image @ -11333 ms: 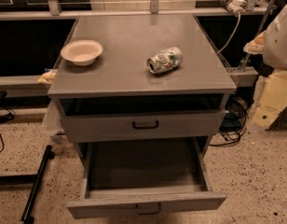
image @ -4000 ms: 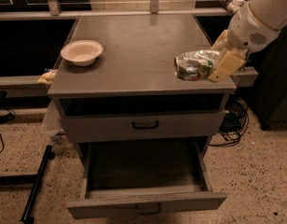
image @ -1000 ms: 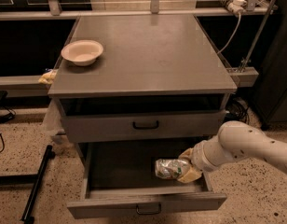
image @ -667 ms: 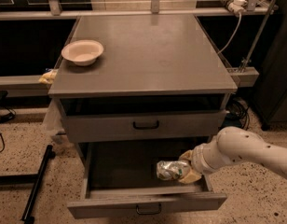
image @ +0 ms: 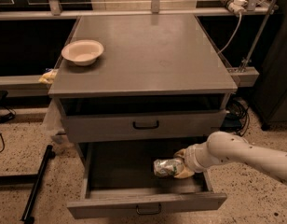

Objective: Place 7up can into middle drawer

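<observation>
Note that the gripper is clamped on the 7up can, holding it on its side low inside the open middle drawer, so release should leave it there

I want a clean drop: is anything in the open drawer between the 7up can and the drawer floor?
Nothing visible does. The gripper holds the 7up can inside the open middle drawer; the drawer floor that shows around the can is bare.
</observation>
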Tool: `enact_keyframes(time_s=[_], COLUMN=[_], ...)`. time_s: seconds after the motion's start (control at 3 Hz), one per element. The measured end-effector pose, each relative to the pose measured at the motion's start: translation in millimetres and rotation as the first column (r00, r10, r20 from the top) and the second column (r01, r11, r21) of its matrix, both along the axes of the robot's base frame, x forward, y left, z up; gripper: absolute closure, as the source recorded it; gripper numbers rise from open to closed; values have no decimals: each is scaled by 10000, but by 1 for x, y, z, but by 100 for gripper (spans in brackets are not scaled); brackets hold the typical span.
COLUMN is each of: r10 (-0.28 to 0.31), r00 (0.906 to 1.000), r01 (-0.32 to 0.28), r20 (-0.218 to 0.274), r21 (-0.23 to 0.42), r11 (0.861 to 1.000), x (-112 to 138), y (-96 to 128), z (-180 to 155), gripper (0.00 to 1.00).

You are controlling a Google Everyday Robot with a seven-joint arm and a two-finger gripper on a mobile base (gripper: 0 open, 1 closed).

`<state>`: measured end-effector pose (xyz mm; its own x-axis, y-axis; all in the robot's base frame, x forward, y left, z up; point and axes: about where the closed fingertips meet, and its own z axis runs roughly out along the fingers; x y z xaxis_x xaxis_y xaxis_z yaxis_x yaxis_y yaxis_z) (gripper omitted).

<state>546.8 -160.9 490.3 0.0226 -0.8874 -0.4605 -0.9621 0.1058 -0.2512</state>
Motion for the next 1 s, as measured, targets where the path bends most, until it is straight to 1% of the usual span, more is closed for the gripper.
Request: enact_keyframes(time_s=[0.33,0.67,1.0], r10=[-80,-319,-529], r00=[9998,9993,9985], r01=[78,314,523], r20=[160,190,115], r21=[143,283,424], r11=[9999,9991,9977], x=[20,34,44], y=[3,4,5], z=[-26,-52,-73], gripper=[100,100,100])
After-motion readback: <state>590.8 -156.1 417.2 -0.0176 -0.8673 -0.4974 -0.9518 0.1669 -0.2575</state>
